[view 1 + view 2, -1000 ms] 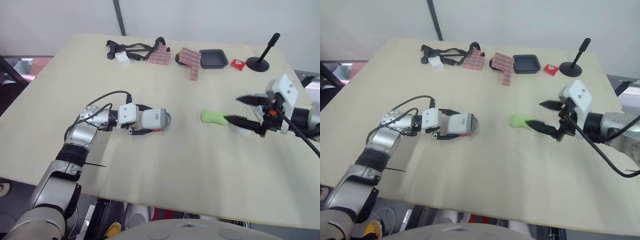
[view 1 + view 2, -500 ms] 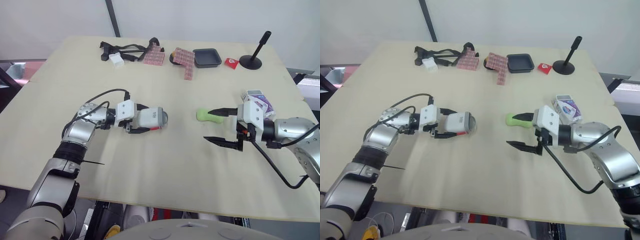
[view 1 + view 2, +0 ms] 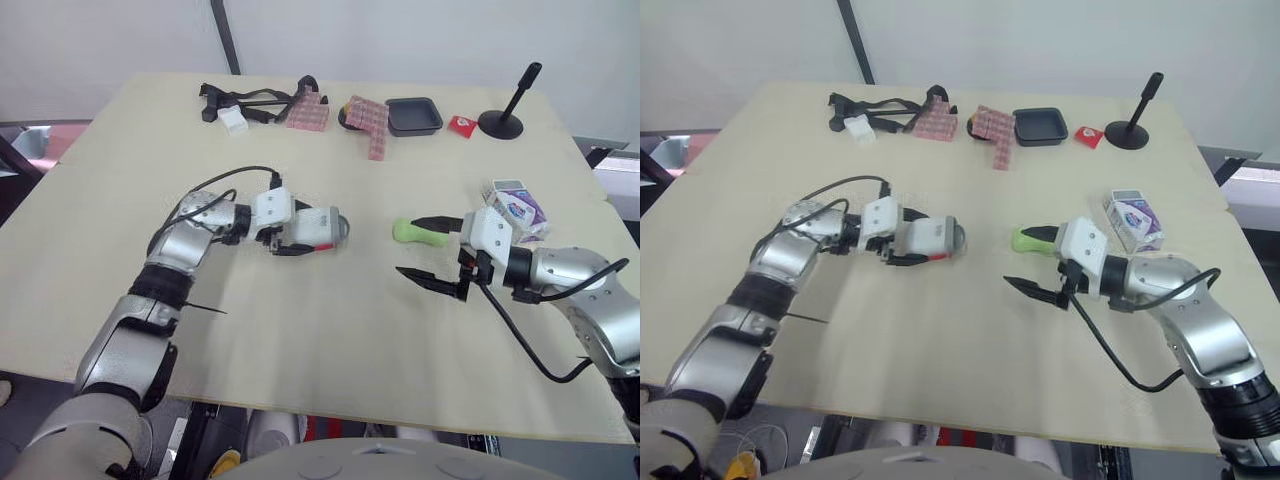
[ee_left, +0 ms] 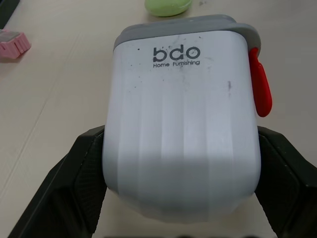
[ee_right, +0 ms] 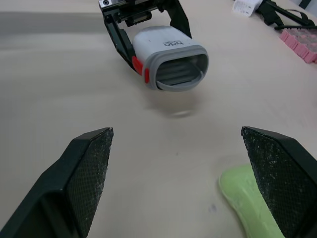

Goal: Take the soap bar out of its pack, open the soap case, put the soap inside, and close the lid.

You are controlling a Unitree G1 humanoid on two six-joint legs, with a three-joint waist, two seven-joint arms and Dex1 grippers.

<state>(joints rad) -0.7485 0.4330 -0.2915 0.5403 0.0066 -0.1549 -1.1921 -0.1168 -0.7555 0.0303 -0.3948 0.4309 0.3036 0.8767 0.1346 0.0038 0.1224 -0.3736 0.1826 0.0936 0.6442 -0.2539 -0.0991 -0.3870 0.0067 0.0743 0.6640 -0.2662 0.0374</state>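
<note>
The soap case (image 3: pixel 322 226) is clamped on its side in the left tool (image 3: pixel 303 233), its grey end turned toward the right arm. The right tool (image 5: pixel 176 136) is spread wide and holds nothing. The green soap bar (image 3: pixel 402 232) lies bare on the tabletop (image 3: pixel 300 350), out of its pack (image 3: pixel 517 207), which is set well apart near the right forearm.

The bar is judged the likeliest thing to go wrong. It is low, rounded and probably slick, so it could be squeezed out sideways or shoved across the tabletop if the fingers (image 3: pixel 438 220) are closed off-centre or scrape the surface first. The case could also be twisted in the left tool's grip if its lid is pushed against, since it is held only by its two smooth sides.

Whether the lid is latched or loose cannot be made out; the red latch (image 4: pixel 259 88) is seen only from the side. Part of the bar is covered by the right tool's upper finger, and its end is cut off in the right wrist view.
</note>
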